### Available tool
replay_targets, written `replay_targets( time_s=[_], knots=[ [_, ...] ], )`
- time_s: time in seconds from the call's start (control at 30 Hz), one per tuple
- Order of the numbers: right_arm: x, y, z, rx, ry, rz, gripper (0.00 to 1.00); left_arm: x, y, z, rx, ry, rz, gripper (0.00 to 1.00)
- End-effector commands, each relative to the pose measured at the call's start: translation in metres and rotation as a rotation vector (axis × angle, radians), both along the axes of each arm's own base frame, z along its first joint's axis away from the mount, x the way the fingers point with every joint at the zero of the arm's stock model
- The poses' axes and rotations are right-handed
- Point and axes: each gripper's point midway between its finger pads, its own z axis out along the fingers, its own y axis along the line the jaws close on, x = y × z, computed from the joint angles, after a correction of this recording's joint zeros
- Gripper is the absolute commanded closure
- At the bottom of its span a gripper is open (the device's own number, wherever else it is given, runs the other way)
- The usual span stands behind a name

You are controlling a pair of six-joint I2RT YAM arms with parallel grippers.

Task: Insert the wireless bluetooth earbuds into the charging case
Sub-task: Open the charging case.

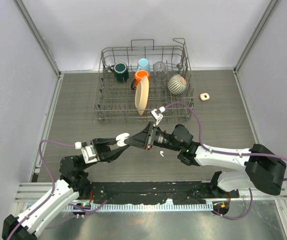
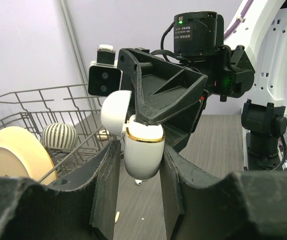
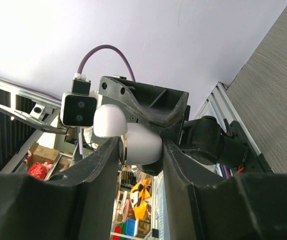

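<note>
Charging case: one [image 1: 122, 136], lid open, held in mid-air above the table [image 1: 73, 115] between both claws.
Right gripper [image 3: 141, 150]: clamped on the case body.
Left gripper [image 2: 141, 170]: fingers are set on either side of the case; whether they press it cannot be told.
Earbuds: one is made out [image 1: 161, 154], lying on the table near the right arm; the case sockets are hidden.
Beige case: one [image 1: 205, 96], to the right of the rack.
Dish rack: one [image 1: 108, 107], holding three mugs, one glass, one striped bowl and one plate.
</note>
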Motion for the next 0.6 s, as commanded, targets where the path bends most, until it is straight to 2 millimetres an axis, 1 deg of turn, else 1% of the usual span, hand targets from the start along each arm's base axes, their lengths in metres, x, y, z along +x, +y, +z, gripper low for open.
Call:
replay_targets(
  time_s=[0.0, 0.1, 0.23, 0.37, 0.57],
  knots=[
    [-0.004, -0.004, 0.017, 0.061, -0.03, 0.004, 0.99, 0.001, 0.001, 0.01, -0.022, -0.013, 0.009, 0.62],
    [-0.003, -0.003, 0.015, 0.053, -0.025, 0.004, 0.99, 0.0, 0.001, 0.011, -0.023, -0.018, 0.005, 0.64],
    [0.0, -0.002, 0.009, 0.028, -0.014, -0.009, 0.99, -0.001, 0.001, 0.014, -0.025, -0.02, 0.002, 0.65],
    [0.004, -0.002, 0.002, 0.001, -0.002, -0.033, 0.99, -0.002, 0.002, 0.018, -0.032, -0.026, 0.001, 0.62],
    [0.007, -0.002, -0.001, -0.015, 0.0, -0.049, 0.99, -0.003, 0.002, 0.017, -0.035, -0.026, -0.002, 0.61]
  ],
)
